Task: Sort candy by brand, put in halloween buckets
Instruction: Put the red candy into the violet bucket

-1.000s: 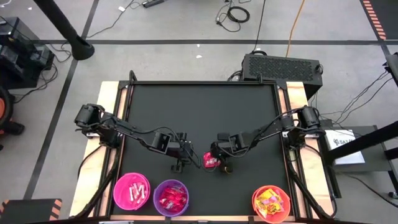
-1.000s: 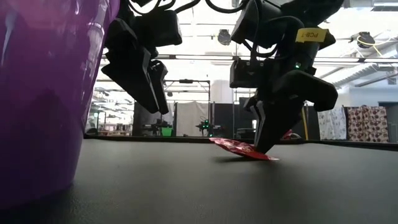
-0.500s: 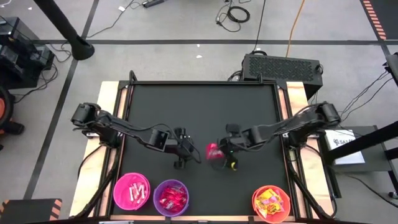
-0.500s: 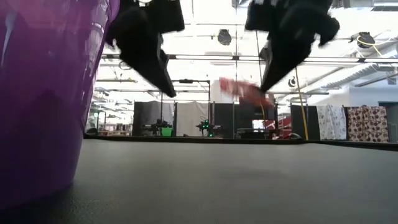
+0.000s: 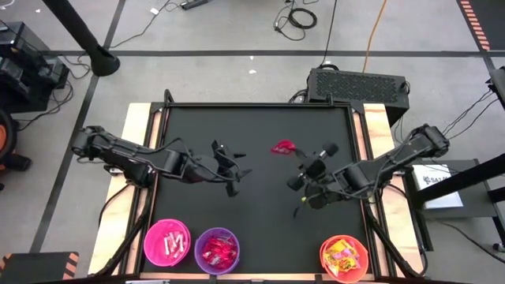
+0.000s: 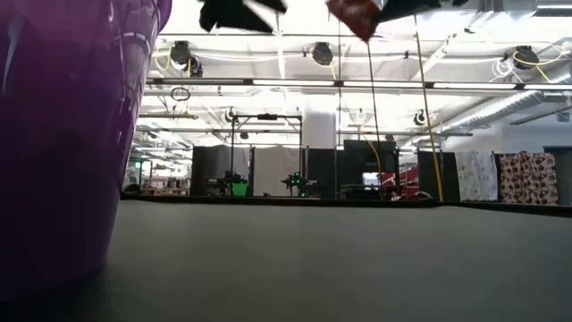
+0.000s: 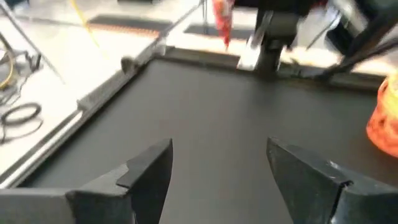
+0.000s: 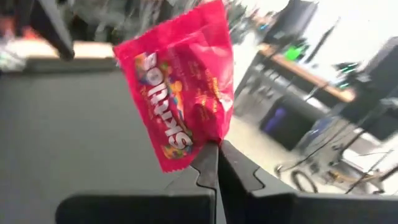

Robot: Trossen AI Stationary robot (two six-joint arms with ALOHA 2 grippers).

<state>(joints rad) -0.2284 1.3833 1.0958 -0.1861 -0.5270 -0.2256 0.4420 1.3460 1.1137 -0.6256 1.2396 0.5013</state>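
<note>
Your right hand (image 8: 214, 163) is pressed together on one corner of a red Skittles packet (image 8: 180, 87), held high so it hangs clear of the black tabletop (image 5: 260, 229). Your left hand (image 5: 237, 168), spread and empty, waits beside it. Below stand three buckets: pink (image 5: 148, 244), purple (image 5: 196, 243), orange (image 5: 324, 264).

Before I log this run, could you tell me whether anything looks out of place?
Nothing stands out. The right hand holds a red Skittles packet by one corner above the table; it dangles.
</note>
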